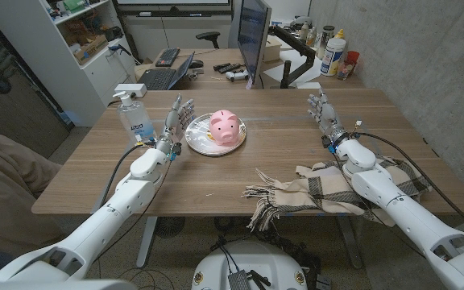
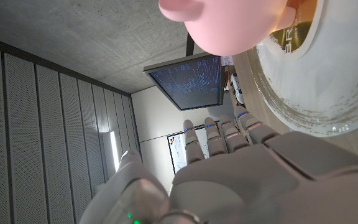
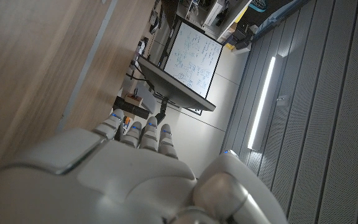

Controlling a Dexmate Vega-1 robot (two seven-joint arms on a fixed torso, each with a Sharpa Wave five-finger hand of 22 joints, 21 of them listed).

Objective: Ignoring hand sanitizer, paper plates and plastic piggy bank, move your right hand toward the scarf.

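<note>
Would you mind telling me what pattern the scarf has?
The scarf is cream with dark plaid stripes and fringed ends, best seen in the head view.

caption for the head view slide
Right robot hand open above the scarf; piggy bank on plates beside the left robot hand.

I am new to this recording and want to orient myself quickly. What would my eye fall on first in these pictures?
First the pink piggy bank, sitting on the paper plates at the table's middle. Next the plaid fringed scarf, spread along the near edge under the right arm. The left hand and right hand both are held level with fingers forward, holding nothing, and the hand sanitizer bottle stands beside the left hand.
</note>
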